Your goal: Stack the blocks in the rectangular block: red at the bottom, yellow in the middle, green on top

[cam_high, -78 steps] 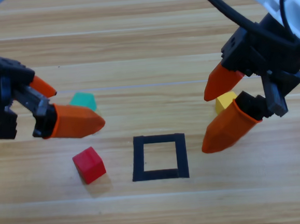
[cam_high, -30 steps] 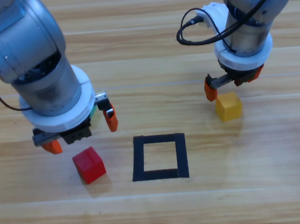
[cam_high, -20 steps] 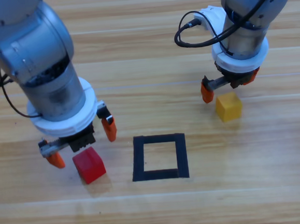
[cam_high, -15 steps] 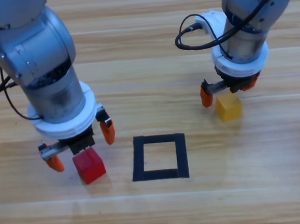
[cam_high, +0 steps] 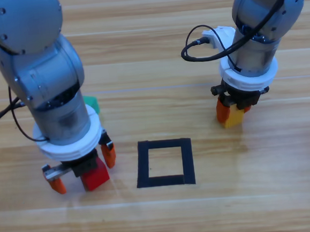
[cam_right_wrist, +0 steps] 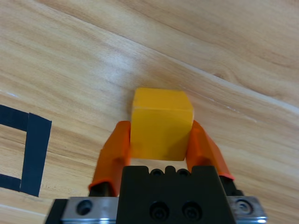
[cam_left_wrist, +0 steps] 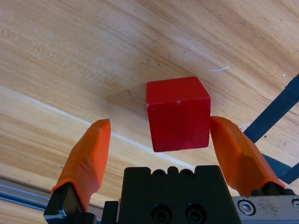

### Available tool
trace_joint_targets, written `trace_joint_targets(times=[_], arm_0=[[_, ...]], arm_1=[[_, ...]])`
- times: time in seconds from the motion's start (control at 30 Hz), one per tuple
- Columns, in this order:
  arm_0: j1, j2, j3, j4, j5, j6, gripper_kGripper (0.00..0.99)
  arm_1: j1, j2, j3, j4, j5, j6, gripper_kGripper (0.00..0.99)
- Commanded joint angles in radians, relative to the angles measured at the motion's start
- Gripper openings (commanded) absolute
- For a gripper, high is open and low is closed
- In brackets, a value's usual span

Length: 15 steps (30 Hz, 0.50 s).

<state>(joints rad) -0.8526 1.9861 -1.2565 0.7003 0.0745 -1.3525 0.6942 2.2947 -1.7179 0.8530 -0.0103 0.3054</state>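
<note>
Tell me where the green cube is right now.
In the high view the green cube sits on the table's left side, mostly hidden behind the left arm, up-left of the black tape square and beyond the red cube.

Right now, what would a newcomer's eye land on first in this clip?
Both arms are down on cubes at once. The left gripper straddles the red cube, jaws open, just left of the black tape square; the right gripper is shut on the yellow cube on the right. The green cube peeks out behind the left arm.
</note>
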Motion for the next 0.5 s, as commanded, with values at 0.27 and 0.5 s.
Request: trace_joint_targets(times=[0.27, 0.5], arm_0=[[0.023, 0.103, 0.031, -0.093, -0.021, 0.018, 0.792], [0.023, 0.103, 0.017, -0.093, -0.009, 0.053, 0.666]], arm_1=[[-0.022, -0.057, 0.015, 0.031, -0.040, -0.077, 0.000], [-0.022, -0.152, 0.017, 0.095, -0.040, -0.072, 0.000]])
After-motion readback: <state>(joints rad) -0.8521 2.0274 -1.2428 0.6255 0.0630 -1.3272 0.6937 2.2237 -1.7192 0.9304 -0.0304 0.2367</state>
